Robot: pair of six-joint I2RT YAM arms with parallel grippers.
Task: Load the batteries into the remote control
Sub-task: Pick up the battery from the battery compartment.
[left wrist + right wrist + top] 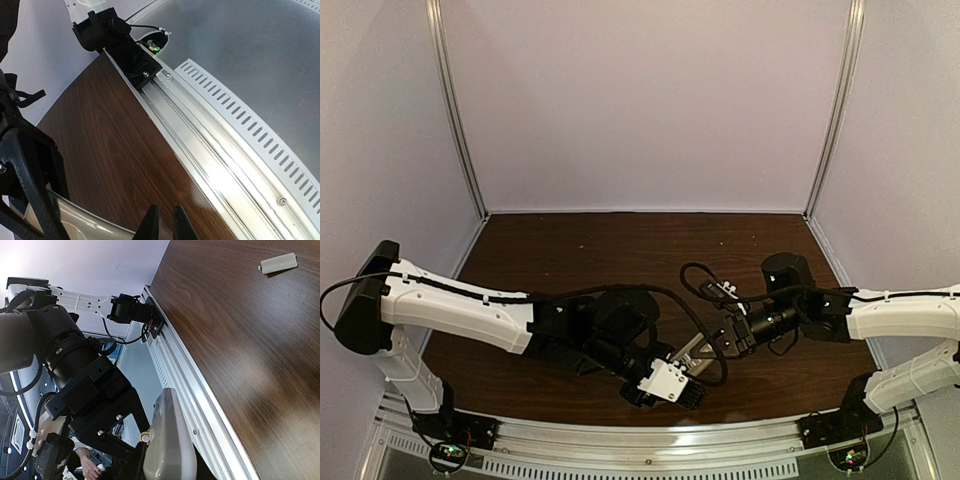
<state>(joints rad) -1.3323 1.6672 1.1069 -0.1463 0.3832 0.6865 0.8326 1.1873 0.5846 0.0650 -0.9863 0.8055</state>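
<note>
My right gripper (712,347) (167,467) is shut on the remote control (692,350) and holds it above the table's near edge. In the right wrist view the remote control (167,440) stands edge-on, a pale grey slab. One of the batteries (145,436) shows as a gold ring with a pale centre against the remote's left side. The left gripper (688,392) is just beside and below the remote. In the left wrist view that gripper (163,214) has only a narrow slit between its tips, with nothing seen in it, and the remote's edge (80,220) lies to its left.
A small grey battery cover (278,263) lies flat on the dark wooden table (620,250). An aluminium rail (225,165) runs along the table's near edge, with the arm mounts (135,60) bolted to it. Pale enclosure walls (640,100) stand behind and at both sides.
</note>
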